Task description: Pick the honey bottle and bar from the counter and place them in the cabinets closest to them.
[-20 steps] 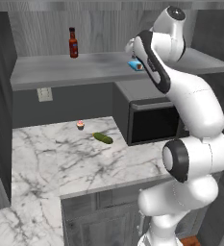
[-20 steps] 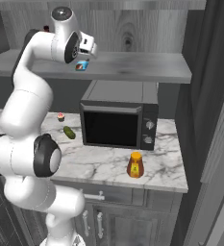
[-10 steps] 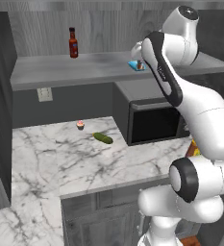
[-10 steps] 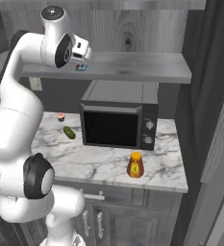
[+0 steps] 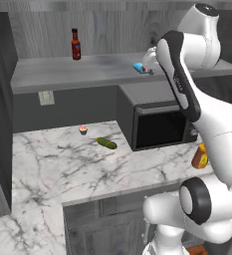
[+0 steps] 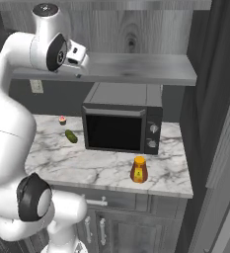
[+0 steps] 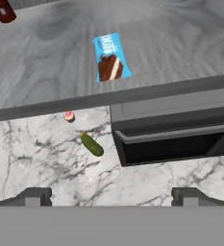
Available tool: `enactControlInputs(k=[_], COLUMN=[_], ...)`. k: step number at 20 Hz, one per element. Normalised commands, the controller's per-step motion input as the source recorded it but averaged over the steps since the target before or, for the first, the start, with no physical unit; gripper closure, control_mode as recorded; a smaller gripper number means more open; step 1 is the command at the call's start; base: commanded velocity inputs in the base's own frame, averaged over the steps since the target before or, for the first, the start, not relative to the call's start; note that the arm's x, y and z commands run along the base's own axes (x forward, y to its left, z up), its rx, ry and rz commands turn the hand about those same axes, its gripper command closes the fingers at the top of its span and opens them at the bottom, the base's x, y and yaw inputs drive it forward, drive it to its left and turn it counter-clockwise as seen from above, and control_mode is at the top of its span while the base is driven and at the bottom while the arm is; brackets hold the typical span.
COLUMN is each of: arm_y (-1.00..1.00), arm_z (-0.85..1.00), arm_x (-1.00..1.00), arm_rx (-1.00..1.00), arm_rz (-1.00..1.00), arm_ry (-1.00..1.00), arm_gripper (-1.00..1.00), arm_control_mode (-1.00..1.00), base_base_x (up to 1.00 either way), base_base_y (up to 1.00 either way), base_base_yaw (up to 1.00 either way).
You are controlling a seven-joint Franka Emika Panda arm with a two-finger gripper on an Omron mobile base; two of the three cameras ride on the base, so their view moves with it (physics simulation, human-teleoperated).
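Overhead, grey wooden shelf (image 5: 87, 69) spans veined marble counter (image 5: 62, 169).

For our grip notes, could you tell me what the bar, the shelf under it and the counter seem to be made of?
Bar: glossy blue printed wrapper, probably plastic film.
Shelf: grey wood, matte, with visible grain.
Counter: white stone with grey veins, likely polished marble.

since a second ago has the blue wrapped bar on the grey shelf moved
No. The flat blue-wrapped bar lies at the same spot on the grey wooden shelf, as far right of the dark-red sauce bottle as before.
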Motion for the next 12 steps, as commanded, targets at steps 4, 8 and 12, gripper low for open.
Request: enactControlInputs(k=[4,8,12], arm_y=[-0.13,-0.16,-0.19], arm_z=[-0.06,-0.15,-0.21], arm_x=[-0.61,-0.62,-0.53], arm_rx=[0.0,0.0,-0.01], arm_rz=[0.0,0.0,0.0], arm_ry=[0.17,0.15,0.15], arm_gripper=[-1.0,-1.0,-1.0], arm_control_mode=[-1.0,-1.0,-1.0], base_base_x=[0.0,0.0,0.0], base_base_y=[0.0,0.0,0.0], base_base_yaw=[0.0,0.0,0.0])
